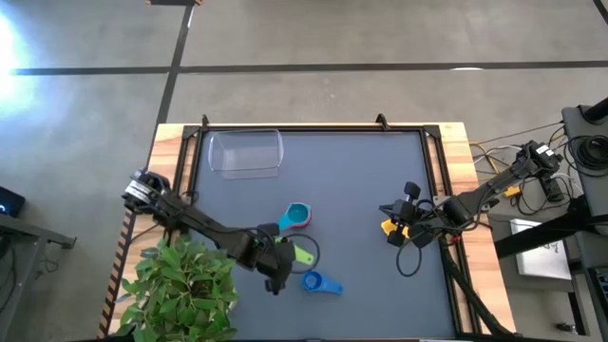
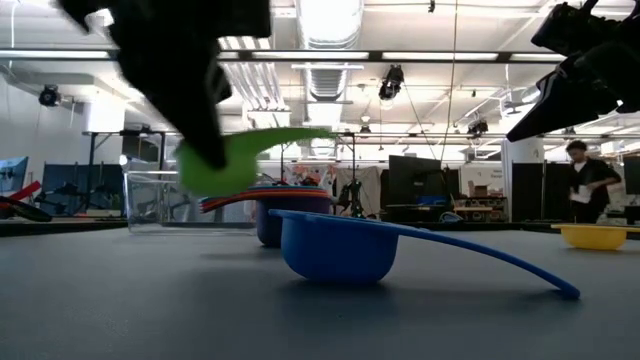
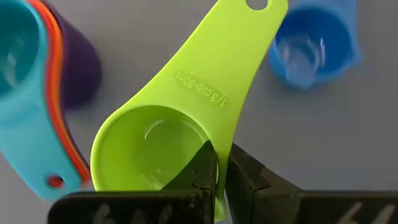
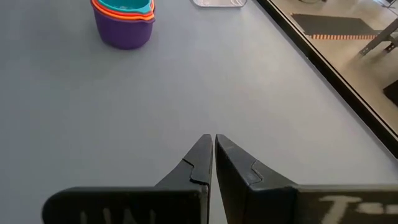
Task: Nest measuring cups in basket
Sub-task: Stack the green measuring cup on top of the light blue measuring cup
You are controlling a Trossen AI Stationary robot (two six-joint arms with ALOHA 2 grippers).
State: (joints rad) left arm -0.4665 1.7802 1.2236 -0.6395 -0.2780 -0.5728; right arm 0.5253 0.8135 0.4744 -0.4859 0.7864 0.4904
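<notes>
A: While the left tool (image 3: 217, 180) is clamped on the rim of the lime-green plastic measuring cup (image 3: 168, 124), why carry it off the grey counter (image 1: 361, 190)?

B: Judging by the task, to drop it into the nested stack of purple, orange and teal plastic cups (image 1: 295, 217). The cup hangs just beside that stack, on the side away from the clear rectangular plastic basket (image 1: 246, 152), which stands well apart and holds no cup.

A: And the others?

B: The small blue plastic cup (image 1: 319, 282) lies near the stack, beyond the green one. The yellow plastic cup (image 1: 392, 228) sits well apart from the stack, well below the right tool (image 1: 404, 218), whose fingers are together on nothing.
</notes>
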